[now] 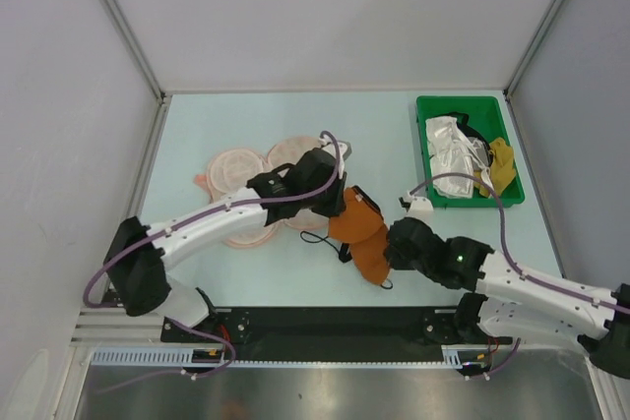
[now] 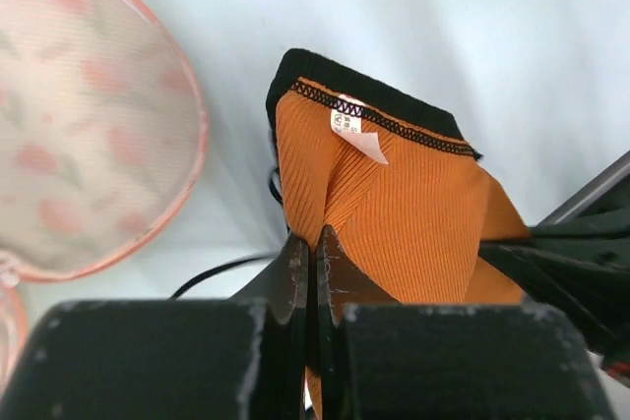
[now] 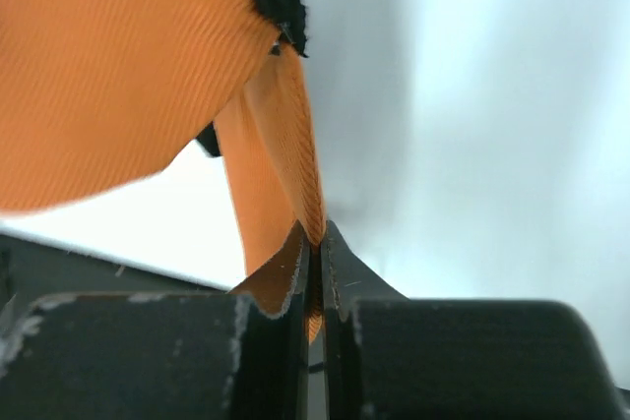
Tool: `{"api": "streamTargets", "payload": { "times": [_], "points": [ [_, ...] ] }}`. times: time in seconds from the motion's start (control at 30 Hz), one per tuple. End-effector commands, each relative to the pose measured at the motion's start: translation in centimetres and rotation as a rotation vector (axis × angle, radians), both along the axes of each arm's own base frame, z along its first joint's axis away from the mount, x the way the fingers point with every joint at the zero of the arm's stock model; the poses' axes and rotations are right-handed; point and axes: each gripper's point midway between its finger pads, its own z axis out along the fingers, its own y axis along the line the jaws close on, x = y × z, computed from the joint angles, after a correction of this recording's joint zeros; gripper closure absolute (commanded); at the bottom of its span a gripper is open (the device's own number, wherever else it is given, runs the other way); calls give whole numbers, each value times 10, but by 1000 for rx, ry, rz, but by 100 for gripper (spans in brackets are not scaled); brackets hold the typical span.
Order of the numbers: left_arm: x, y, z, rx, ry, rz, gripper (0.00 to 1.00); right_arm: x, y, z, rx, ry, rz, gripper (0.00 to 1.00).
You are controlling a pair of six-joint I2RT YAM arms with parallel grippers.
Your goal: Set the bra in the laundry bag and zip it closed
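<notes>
The orange bra (image 1: 360, 239) with black trim is held up between the two arms over the table's front middle. My left gripper (image 1: 337, 206) is shut on its upper edge; the left wrist view shows orange fabric (image 2: 394, 213) pinched between the black fingers (image 2: 295, 272). From the other side, my right gripper (image 1: 392, 245) is shut on the bra's lower right edge, a fold of orange cloth (image 3: 285, 164) caught in its jaws. The pale pink laundry bag (image 1: 246, 169) lies open just left of the bra, partly hidden under the left arm. Its speckled mesh panel (image 2: 79, 115) shows in the left wrist view.
A green plastic bin (image 1: 428, 154) with crumpled white and yellow items stands at the back right. Grey walls enclose the table on three sides. A black rail (image 1: 325, 322) runs along the near edge between the arm bases.
</notes>
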Motion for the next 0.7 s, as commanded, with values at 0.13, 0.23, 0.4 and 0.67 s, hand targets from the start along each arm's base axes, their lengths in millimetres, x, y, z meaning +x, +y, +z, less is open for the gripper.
{"api": "streamTargets", "payload": {
  "times": [0.13,0.23,0.4,0.67],
  "points": [
    [-4,57,19,-72,-41,312,100,44,-10,38,-505,-282,-41,97],
    [-5,77,13,-41,-68,362,100,51,13,30,-526,-303,14,90],
    [-12,112,10,34,-75,405,100,31,105,15,-226,-224,297,60],
    [-31,172,-1,119,-96,530,100,-47,171,28,445,12,624,22]
  ]
}}
